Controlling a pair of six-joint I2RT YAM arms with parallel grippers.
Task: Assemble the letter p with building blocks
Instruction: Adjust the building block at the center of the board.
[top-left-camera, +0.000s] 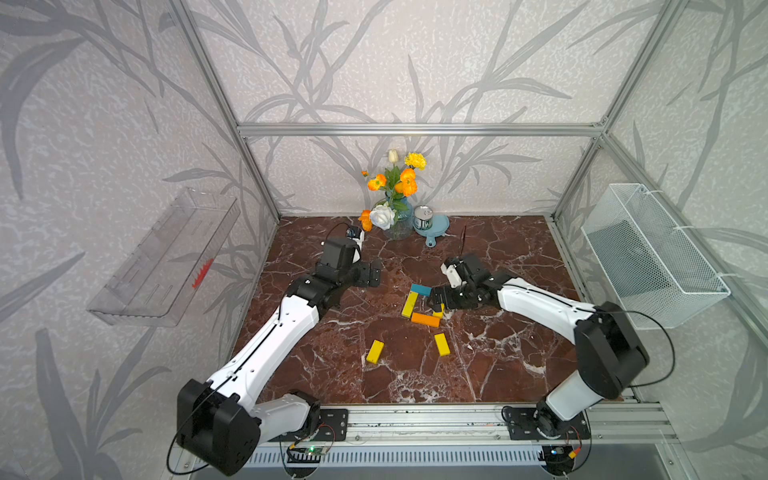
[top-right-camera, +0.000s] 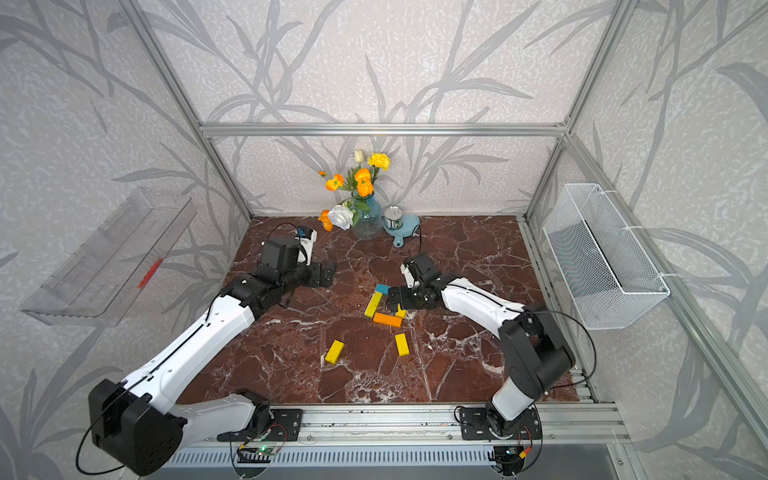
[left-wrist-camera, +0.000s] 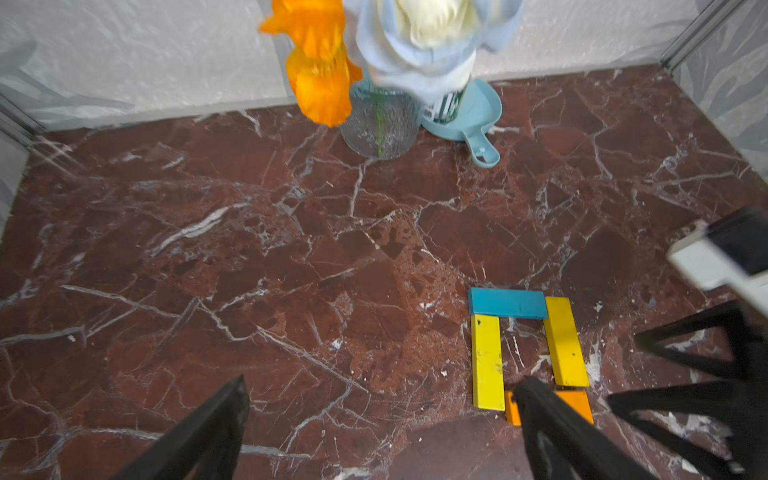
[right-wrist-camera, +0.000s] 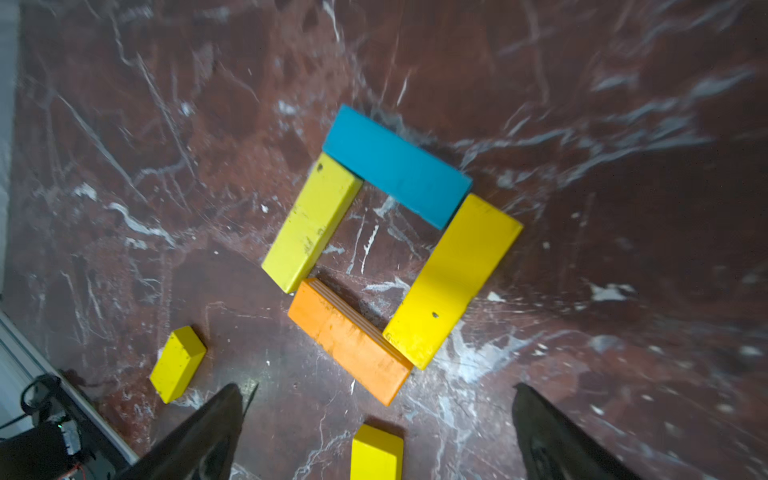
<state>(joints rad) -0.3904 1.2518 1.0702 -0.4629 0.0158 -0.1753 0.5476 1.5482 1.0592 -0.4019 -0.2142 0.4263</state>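
Note:
In both top views four building blocks lie in a square ring at mid-table. They are a teal blue one (top-left-camera: 420, 289), a yellow one (top-left-camera: 409, 304), an orange one (top-left-camera: 424, 319) and a yellow one (top-left-camera: 439, 309) mostly hidden by my right gripper (top-left-camera: 433, 300). That gripper hovers open and empty over the ring's right side. The right wrist view shows the whole ring: teal (right-wrist-camera: 397, 166), yellow (right-wrist-camera: 311, 222), yellow (right-wrist-camera: 453, 280), orange (right-wrist-camera: 349, 343). Two loose yellow blocks (top-left-camera: 375, 351) (top-left-camera: 442, 344) lie nearer the front. My left gripper (top-left-camera: 374, 274) is open and empty, left of the ring.
A glass vase of flowers (top-left-camera: 398, 220) and a tin can (top-left-camera: 423, 217) on a blue dish stand at the back wall. A white wire basket (top-left-camera: 652, 257) hangs on the right wall. A clear plastic tray (top-left-camera: 166, 257) hangs on the left wall.

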